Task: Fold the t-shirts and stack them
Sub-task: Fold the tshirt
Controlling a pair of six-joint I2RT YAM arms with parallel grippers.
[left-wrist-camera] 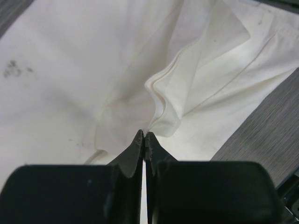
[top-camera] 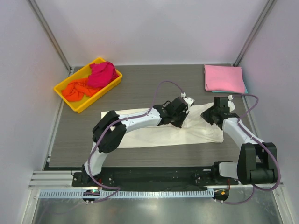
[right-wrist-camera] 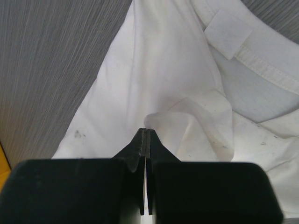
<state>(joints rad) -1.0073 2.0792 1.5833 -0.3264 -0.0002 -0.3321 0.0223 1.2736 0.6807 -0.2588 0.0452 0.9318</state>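
- At the middle of the dark wood-grain table (top-camera: 154, 88), the cream-white t-shirt (top-camera: 159, 133) lies spread flat, its long side running from 9 to 3 o'clock, with its 3 o'clock end rumpled.
- The left gripper (left-wrist-camera: 144, 136) is over that rumpled part, its jaws pressed tight together on a raised fold of the cream cloth.
- The right gripper (right-wrist-camera: 146, 133) is just to 3 o'clock of the left one, jaws likewise fully closed, nipping a lifted ridge of the same shirt near the collar and its label (right-wrist-camera: 227, 33).
- At the table's 1 o'clock corner the pink t-shirt (top-camera: 223, 78) lies folded square, a teal t-shirt (top-camera: 245, 88) showing as an edge beneath it.
- At 10 o'clock the yellow tray (top-camera: 70, 103) holds the magenta t-shirt (top-camera: 103, 73) and the orange t-shirt (top-camera: 77, 89), both crumpled and touching.
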